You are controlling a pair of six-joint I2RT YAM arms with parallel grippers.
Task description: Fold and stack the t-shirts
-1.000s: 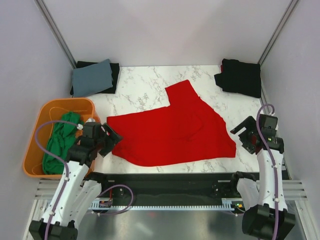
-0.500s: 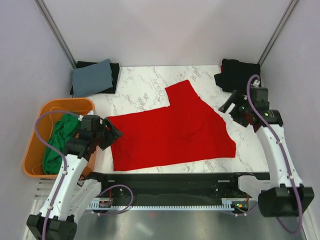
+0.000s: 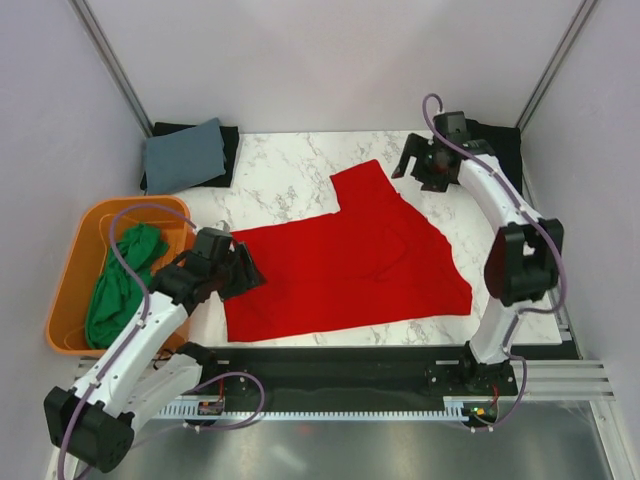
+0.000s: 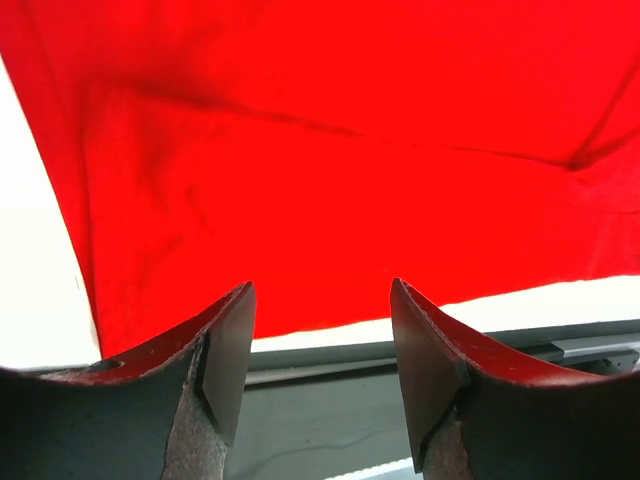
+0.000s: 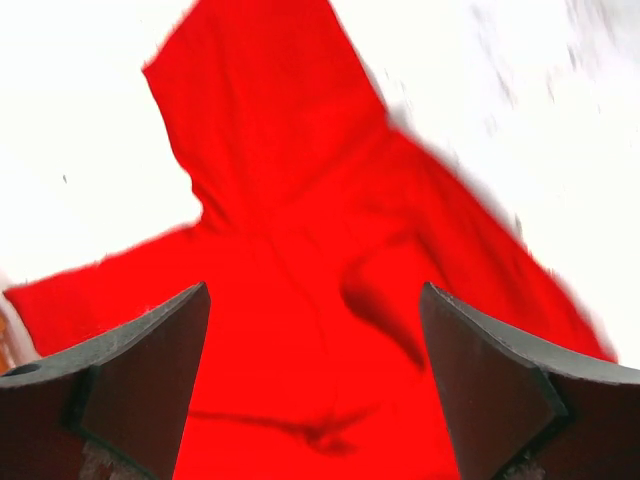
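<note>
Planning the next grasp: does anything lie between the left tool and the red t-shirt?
Nothing visible does. The open left tool hovers at the near left corner of the red t-shirt, with no object between them.

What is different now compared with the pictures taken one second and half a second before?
The right gripper swung from the near right to the far side, beside the red shirt's sleeve. The left gripper moved right, to that shirt's left edge; its near-left corner now lies squarer. Both grippers are open and empty. The grey shirt, black shirt, green shirt and tub stayed put.
</note>
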